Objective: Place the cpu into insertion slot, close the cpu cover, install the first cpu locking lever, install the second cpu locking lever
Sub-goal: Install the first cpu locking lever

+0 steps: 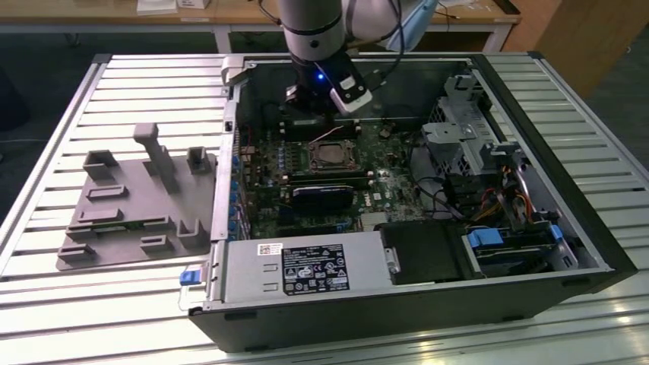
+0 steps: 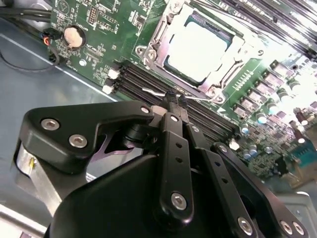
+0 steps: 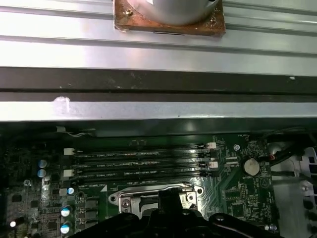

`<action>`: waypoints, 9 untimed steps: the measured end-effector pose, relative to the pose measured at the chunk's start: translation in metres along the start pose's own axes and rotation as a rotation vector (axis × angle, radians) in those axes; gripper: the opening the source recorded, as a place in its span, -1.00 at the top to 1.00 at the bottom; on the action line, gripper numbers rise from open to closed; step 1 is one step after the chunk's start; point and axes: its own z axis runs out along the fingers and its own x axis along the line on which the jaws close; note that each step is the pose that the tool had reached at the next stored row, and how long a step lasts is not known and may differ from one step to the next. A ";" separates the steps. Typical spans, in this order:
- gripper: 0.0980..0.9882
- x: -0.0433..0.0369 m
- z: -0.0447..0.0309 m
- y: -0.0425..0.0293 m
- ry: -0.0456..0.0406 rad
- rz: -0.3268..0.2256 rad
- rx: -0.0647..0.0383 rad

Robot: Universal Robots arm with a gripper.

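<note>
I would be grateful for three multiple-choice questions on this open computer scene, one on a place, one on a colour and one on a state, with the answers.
1. Where does the grey fixture tray lie relative to the computer case?
A. Inside it.
B. Outside it on the slatted table, at the exterior view's left.
C. Leaning upright against its front.

2. What colour is the circuit board around the insertion slot?
A. Red.
B. Green.
C. White.

3. What is the state of the cpu?
A. Lying on the tray.
B. Standing on edge on the table.
C. Seated flat in the slot.

Answers:
1 B, the tray rests on the slats beside the case.
2 B, the board shows green in both wrist views.
3 C, its silver top lies inside the socket in the second wrist view.
</note>
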 end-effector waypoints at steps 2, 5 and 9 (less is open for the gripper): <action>0.99 0.0006 0.0034 -0.0007 -0.0016 0.000 0.000; 0.99 0.0016 0.0081 -0.0017 -0.0022 0.002 0.000; 0.99 0.0024 0.0120 -0.0017 -0.0030 0.006 0.001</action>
